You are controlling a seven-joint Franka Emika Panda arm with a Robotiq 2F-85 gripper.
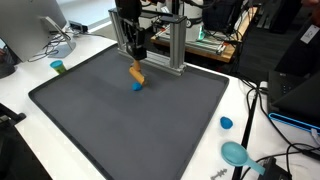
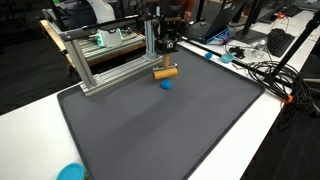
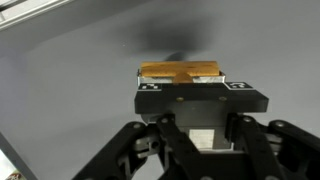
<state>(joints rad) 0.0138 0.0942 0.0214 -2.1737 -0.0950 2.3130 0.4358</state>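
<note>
My gripper (image 1: 135, 60) hangs over the far part of a dark grey mat (image 1: 120, 120) and is shut on the handle of an orange wooden roller (image 1: 136, 72). The roller shows lying level in an exterior view (image 2: 165, 72), just under the gripper (image 2: 166, 58). A small blue round object (image 1: 137, 86) lies on the mat right below the roller, and it also shows in the other exterior view (image 2: 166, 83). In the wrist view the roller (image 3: 180, 70) sits across the fingertips of the gripper (image 3: 180, 80), and the blue object is hidden.
An aluminium frame (image 1: 170, 45) stands at the mat's far edge, close behind the gripper (image 2: 100, 62). A blue cap (image 1: 226, 123) and a teal dish (image 1: 236, 153) lie on the white table. A small teal cup (image 1: 58, 67), a monitor and cables (image 2: 270, 75) surround the mat.
</note>
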